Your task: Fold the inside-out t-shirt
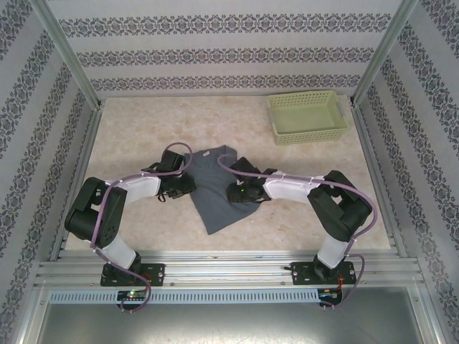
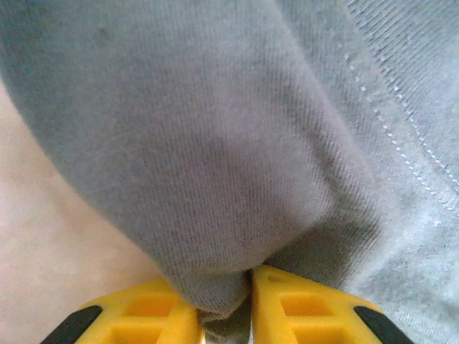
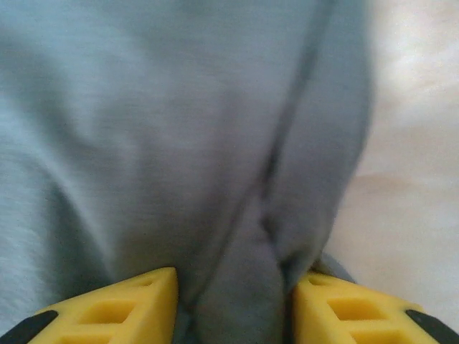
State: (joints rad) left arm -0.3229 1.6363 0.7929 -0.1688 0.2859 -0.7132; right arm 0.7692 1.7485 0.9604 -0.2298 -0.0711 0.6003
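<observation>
Two claws are on the t-shirt (image 1: 215,193), one at each side edge. The shirt lies in the middle of the table (image 1: 143,129), between the two arms. It is plain slate blue-grey cloth with no print. It is bunched into an uneven shape, wide at the far end and narrowing to a corner at the near end, and it slants a little to the right as it comes nearer.

At the left wrist, the left claw (image 1: 181,188) (image 2: 247,304) has its yellow fingers almost together, pinching a rounded fold of the shirt (image 2: 215,143). A line of pale stitching runs across the cloth to the right of that fold.

At the right wrist, the picture is blurred. The right claw (image 1: 237,193) (image 3: 233,301) has its fingers further apart, with a thick ridge of shirt (image 3: 179,143) filling the gap and touching both, but it does not grip that ridge yet. A dark crease runs up the cloth from there.

A light green basket (image 1: 308,133) stands at the far right of the table, well apart from the shirt.
</observation>
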